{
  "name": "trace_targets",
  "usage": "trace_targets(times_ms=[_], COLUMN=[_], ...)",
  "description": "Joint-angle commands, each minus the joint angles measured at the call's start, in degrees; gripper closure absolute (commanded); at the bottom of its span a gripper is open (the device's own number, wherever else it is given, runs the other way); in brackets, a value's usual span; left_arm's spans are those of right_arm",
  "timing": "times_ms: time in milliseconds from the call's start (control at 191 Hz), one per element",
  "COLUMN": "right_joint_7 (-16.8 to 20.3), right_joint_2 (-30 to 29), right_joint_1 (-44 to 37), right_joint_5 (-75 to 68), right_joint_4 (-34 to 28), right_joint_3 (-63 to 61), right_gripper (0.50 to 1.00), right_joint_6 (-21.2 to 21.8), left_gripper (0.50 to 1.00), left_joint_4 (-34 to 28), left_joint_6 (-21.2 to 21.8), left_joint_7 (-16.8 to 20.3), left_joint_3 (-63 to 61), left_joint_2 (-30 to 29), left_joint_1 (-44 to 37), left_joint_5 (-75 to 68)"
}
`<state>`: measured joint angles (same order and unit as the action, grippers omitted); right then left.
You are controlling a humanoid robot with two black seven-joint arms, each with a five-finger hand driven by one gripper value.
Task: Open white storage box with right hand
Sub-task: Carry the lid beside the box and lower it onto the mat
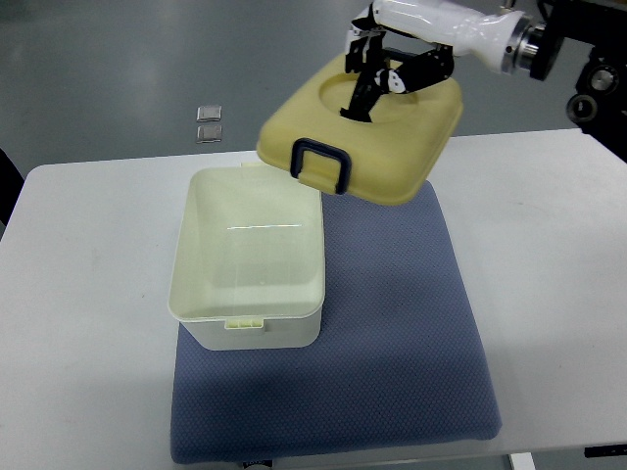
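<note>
The white storage box [248, 259] stands open and empty on the left part of a blue mat [392, 323]. Its yellow lid [364, 130], with a dark blue clasp [320, 164] on the near edge, is held in the air above and to the right of the box, tilted. My right hand [377, 73] comes in from the upper right. Its black fingers [364, 93] are curled into the round recess on top of the lid and grip it. The left arm does not show.
The blue mat lies on a white table [549, 255]. Two small square metal plates [209, 123] lie on the grey floor beyond the table's far edge. A black robot part [593, 83] shows at the upper right.
</note>
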<state>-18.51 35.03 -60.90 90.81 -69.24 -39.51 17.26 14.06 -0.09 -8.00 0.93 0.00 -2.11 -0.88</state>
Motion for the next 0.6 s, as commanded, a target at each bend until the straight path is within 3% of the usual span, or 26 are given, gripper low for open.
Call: trace_targets(times_ms=[0,131,257,435,593], right_joint_7=[-1.0,-1.79,-1.88,-1.79,-1.18], right_joint_2=[6.27,12.08,13.05,9.27,2.41], right_joint_1=[2.1,3.33,5.18,10.8,13.27], right_joint_5=[0.16,0.25,0.42,0.69,0.95], right_joint_4=[0.07,0.68,1.47,2.44,2.44], right_joint_3=[0.93,4.88,9.02,11.83,12.0], right_gripper=[1.0,1.0,1.0,1.0,1.0], right_joint_6=[2.16,2.43,0.58,-7.5,-10.76], left_gripper=[0.5,0.5,0.5,0.5,0.5], left_joint_4=[0.09,0.35,0.62,0.62,0.27], left_joint_6=[0.0,0.0,0.0,0.0,0.0], left_joint_7=[-0.09,-0.09,-0.09,-0.09,-0.09], left_joint_3=[-0.05,-0.14,-0.23,-0.23,-0.05], left_joint_2=[0.0,0.0,0.0,0.0,0.0], left_joint_1=[0.0,0.0,0.09,0.09,0.09], left_joint_5=[0.0,0.0,-0.09,-0.09,-0.09])
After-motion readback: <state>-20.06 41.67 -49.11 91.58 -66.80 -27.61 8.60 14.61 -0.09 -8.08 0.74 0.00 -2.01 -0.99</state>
